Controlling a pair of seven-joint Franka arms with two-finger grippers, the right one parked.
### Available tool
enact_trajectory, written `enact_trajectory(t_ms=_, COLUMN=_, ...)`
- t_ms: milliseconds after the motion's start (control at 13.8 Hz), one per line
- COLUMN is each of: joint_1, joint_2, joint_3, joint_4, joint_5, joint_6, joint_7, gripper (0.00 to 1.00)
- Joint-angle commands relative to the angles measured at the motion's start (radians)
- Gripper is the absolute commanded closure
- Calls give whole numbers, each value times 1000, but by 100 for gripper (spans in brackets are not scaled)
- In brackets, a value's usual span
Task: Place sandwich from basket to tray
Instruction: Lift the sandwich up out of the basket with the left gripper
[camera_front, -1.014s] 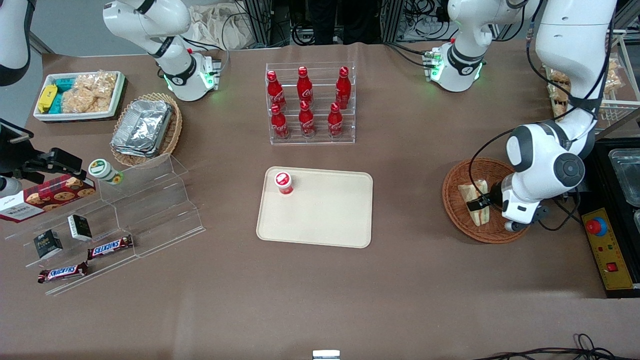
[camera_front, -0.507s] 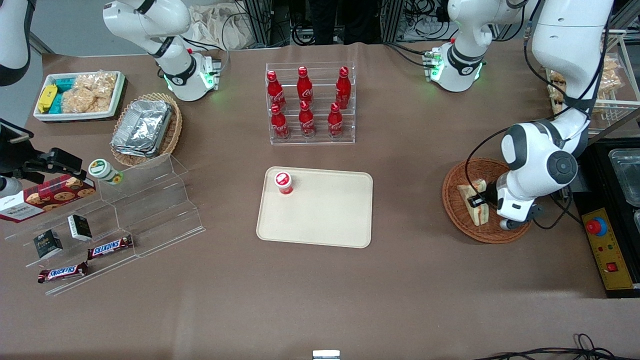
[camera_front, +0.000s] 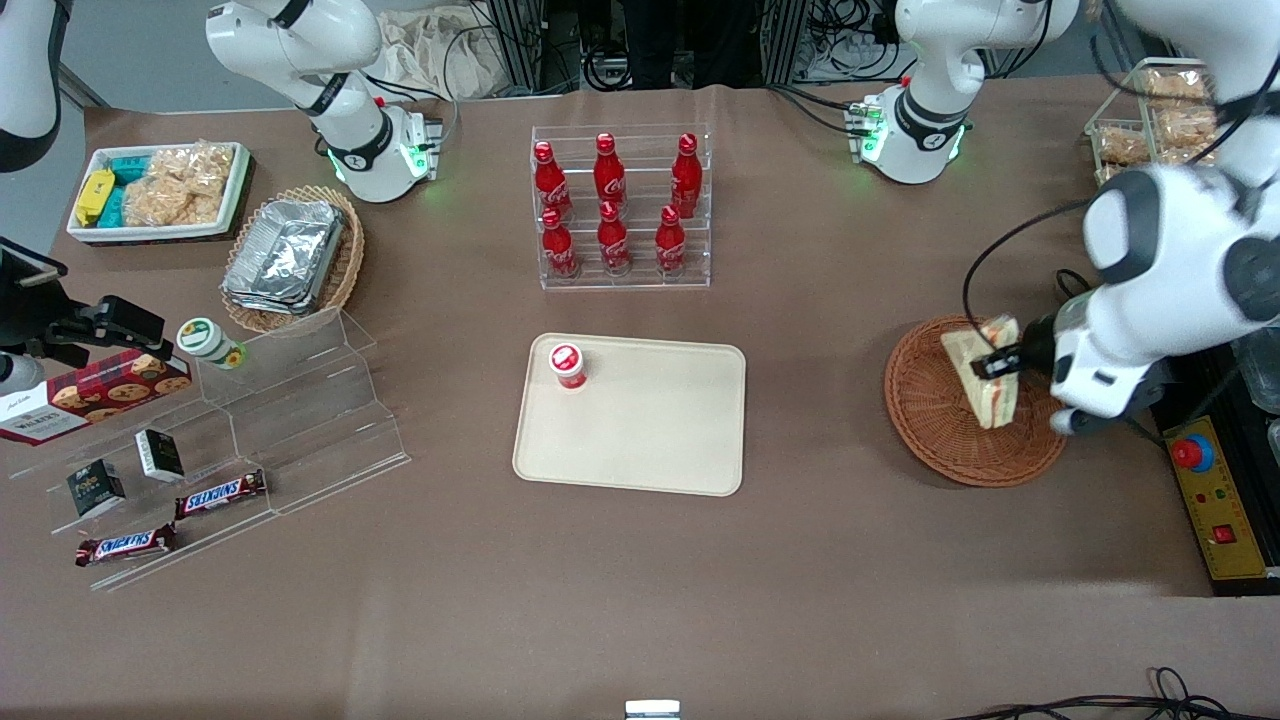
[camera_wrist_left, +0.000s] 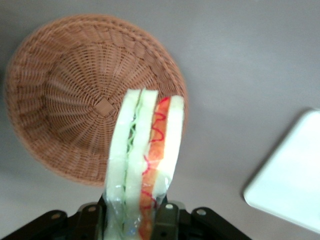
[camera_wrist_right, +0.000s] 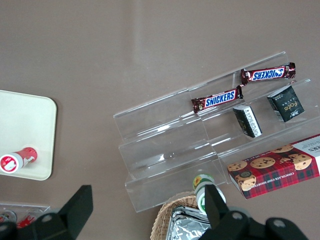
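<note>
Sandwich lifted clear of basket, carry to tray pending

Transport is judged to be the step in hand. The sandwich (camera_front: 982, 375) is clamped between the fingers of the left arm's gripper (camera_front: 1000, 362) and is held above the basket (camera_front: 940, 430), clear of the weave. In the left wrist view the wedge (camera_wrist_left: 142, 165) is seen gripped at its broad end, pointing away from the gripper (camera_wrist_left: 132, 225), with the red and green filling edges showing and the basket (camera_wrist_left: 65, 100) lying empty beneath it.

What is called for next is a sideways carry over open tabletop toward the parked arm's end, until the sandwich is above the tray (camera_front: 660, 440). A lowering and a release would then be needed. Since the wedge is held by one end only, some sag or swing may be expected, so a steady pace is advised.

The tray already bears one small red-capped cup (camera_front: 567, 365) near the corner farthest from the front camera; the rest of its surface is bare, and a set-down spot apart from that cup should be chosen. Farther from the camera than the tray, red bottles are held in a clear rack (camera_front: 622, 210). Toward the parked arm's end, foil containers are stacked in a paler wicker basket (camera_front: 345, 265), and snacks are held in a white bin (camera_front: 235, 195).
</note>
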Motion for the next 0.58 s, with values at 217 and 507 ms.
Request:
enact_trajectory(t_ms=217, joint_1=-2, joint_2=3, joint_3=-85, joint_4=505, joint_5=1, joint_6=-456, joint_7=-5, gripper=63)
enact_trajectory(t_ms=507, joint_1=-2, joint_2=1, joint_3=-223, joint_4=577, joint_5=-5, joint_6=-481, joint_7=-55, gripper=63)
